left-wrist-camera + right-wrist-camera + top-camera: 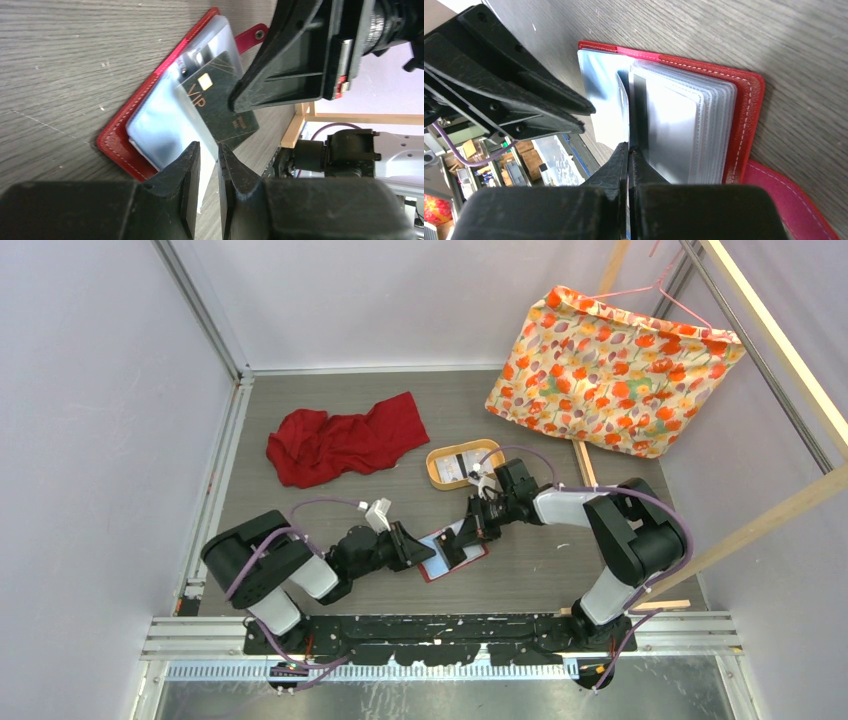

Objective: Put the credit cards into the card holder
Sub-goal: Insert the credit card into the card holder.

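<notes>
Right gripper (628, 146) pinching black credit card (215, 95) over card holder (117, 142), left gripper (209, 150) slightly apart at its edge

we saw card holder (117, 134) open on table (60, 60) | black VIP card (215, 95) sat part-way in clear pocket (160, 127) | right gripper (235, 102) tip touched card | left gripper (209, 150) jaws stood slightly apart at pocket edge
</notes>
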{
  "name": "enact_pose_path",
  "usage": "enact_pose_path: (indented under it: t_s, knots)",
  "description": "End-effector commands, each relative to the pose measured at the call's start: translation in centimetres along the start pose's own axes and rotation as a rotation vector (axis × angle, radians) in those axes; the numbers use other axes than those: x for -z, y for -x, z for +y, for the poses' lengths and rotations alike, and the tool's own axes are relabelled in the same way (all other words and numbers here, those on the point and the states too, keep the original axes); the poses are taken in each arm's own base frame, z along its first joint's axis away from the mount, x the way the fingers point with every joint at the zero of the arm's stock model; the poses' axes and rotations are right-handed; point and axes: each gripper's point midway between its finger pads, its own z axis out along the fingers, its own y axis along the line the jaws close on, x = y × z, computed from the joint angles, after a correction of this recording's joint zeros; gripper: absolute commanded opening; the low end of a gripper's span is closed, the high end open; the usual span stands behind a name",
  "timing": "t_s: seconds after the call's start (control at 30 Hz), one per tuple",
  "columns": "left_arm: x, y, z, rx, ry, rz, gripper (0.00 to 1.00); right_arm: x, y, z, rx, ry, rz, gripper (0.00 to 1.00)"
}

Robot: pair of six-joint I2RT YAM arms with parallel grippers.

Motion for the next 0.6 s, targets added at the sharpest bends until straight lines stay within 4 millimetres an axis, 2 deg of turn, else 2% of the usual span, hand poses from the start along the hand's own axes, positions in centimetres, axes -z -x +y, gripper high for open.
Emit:
enact_pose_path:
  t_s: [0.0,0.17,0.3,0.47,0.57]
  knots:
    - [0.8,0.6,-1.2,-0.014,-0.015,-0.016,0.21,0.3,1.2,1.1,0.065,-0.005,-0.037,0.01]
    - [2.0,0.9,-1.0,-0.039,0.039,-0.013,0.22,0.1,2.0,1.5,0.074,0.002,-0.056,0.01]
    - [3.3,0.8,0.2,-0.054,0.136,0.003,0.21,-0.3,2.1,1.6,0.076,0.007,-0.046,0.01]
    - [5.1,1.1,0.9,-0.064,0.204,-0.010,0.19,-1.1,1.8,1.6,0.067,0.014,-0.015,0.01]
    - [5.2,0.9,1.0,-0.060,0.213,0.004,0.19,-1.3,1.6,1.7,0.071,0.014,-0.006,0.01]
